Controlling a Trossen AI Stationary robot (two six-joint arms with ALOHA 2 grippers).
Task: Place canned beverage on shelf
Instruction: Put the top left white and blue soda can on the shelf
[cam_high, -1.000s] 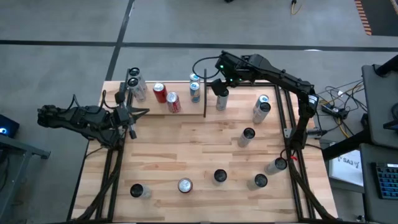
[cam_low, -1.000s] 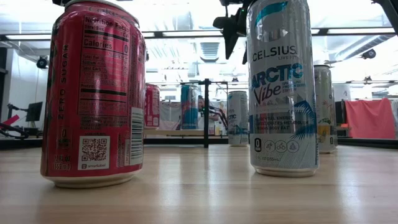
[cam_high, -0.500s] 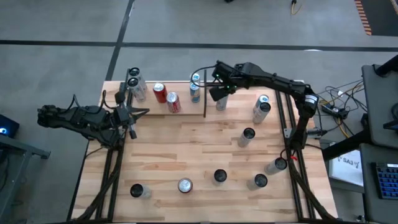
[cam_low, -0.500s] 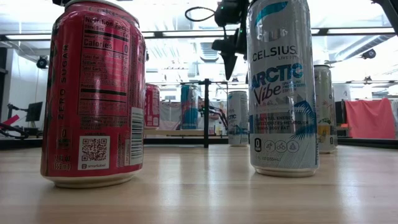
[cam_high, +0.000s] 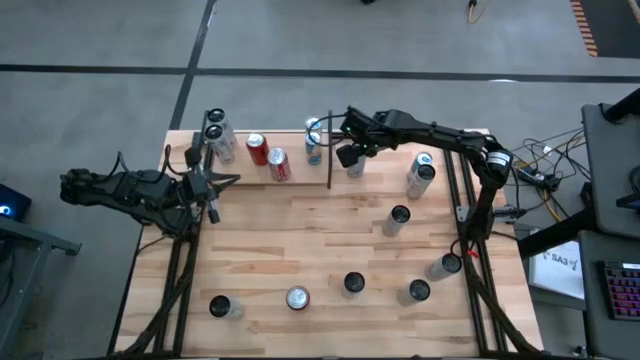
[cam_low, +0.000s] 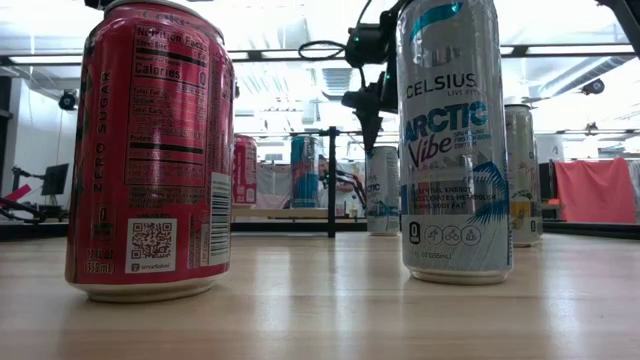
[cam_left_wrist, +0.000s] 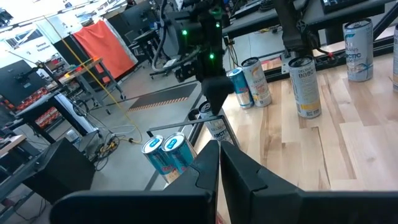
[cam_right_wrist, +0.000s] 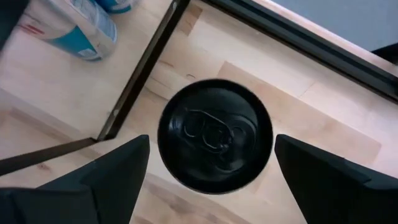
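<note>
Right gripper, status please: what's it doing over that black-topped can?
Right gripper open, poised above black-lidded can, not gripping. Can upright at table's far edge beside thin black post. Left gripper shut, parked at left side.

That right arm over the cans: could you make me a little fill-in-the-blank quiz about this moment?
1. The right gripper hangs over a can with a ____ lid.
2. Its fingers are ____.
3. The left gripper waits at the table's left edge, fingers ____.

Missing words: black; open; shut
</note>
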